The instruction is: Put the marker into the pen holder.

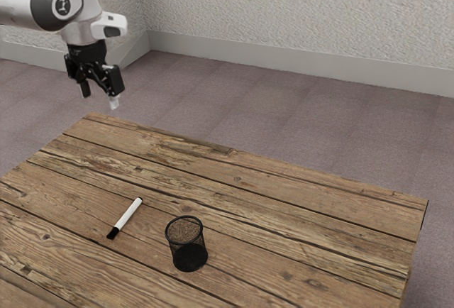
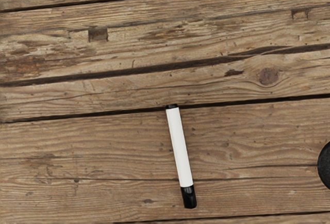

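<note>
Jaws are spread open on the gripper [image 1: 101, 98], so yeah, it's just hanging up high on the exterior view's left. Marker [image 1: 128, 215] is lying flat on the table [image 1: 298, 212], near the upright holder [image 1: 189, 257] but not touching it. Wrist view's got the marker's white barrel, black at both ends, plus part of the holder, well apart from it.

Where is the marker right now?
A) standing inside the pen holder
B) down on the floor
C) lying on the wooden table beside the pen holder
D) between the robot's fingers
C: the marker lies flat on the wooden table, a little apart from the pen holder.
</note>
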You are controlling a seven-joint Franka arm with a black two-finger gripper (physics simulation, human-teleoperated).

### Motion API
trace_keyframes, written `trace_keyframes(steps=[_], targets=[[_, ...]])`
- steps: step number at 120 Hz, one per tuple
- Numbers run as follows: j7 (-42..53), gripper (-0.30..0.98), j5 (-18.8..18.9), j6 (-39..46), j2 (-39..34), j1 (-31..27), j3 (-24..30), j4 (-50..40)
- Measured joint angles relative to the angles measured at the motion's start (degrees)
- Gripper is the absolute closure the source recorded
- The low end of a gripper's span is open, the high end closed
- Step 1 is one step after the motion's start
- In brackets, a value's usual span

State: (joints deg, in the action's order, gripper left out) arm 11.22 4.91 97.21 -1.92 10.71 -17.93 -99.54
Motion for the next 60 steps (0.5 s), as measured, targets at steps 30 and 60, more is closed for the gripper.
trace_keyframes(steps=[30,60], targets=[[0.76,0.0,0.02,1.08,-0.05,-3.47,0.35,-0.83],[0.05,0.0,-1.81,16.35,1.7,1.03,-2.64,-17.38]])
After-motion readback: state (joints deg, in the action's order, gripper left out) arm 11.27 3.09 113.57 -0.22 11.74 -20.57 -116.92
